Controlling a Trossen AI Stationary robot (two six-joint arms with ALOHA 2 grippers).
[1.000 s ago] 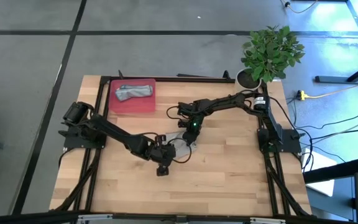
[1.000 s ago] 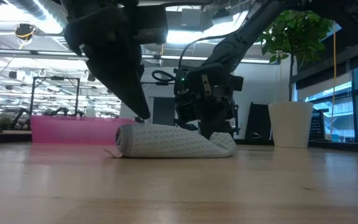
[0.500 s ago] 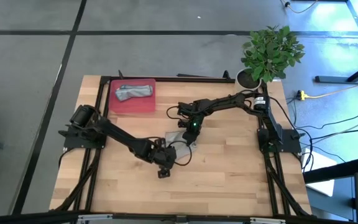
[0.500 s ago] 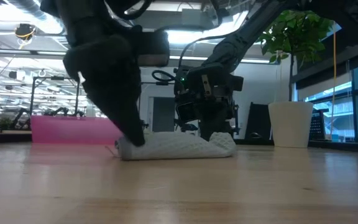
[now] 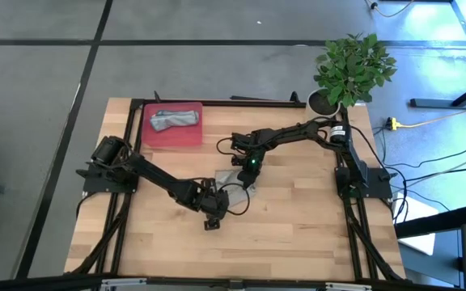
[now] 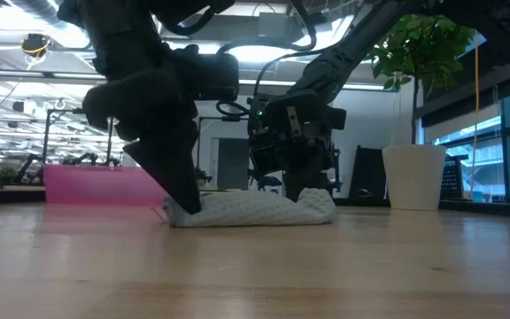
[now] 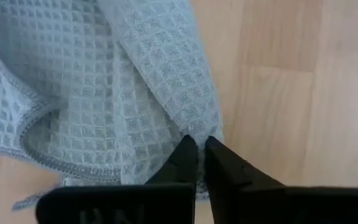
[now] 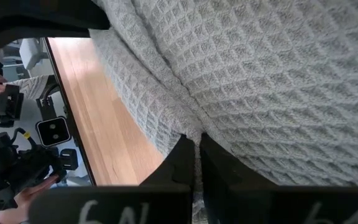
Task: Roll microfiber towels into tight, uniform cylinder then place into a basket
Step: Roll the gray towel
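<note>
The left gripper (image 6: 184, 202) is pinched closed on the near end of the loosely folded grey towel (image 6: 255, 208) lying mid-table; the right gripper (image 5: 243, 179) clamps its far end. Soft and limp, the towel would likely sag or unfold unless carried by both ends to the red tray (image 5: 186, 136).

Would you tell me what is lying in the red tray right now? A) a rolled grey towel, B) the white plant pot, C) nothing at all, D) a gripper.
A: the high view shows a rolled grey towel lying inside the red tray, with both grippers working mid-table.
</note>
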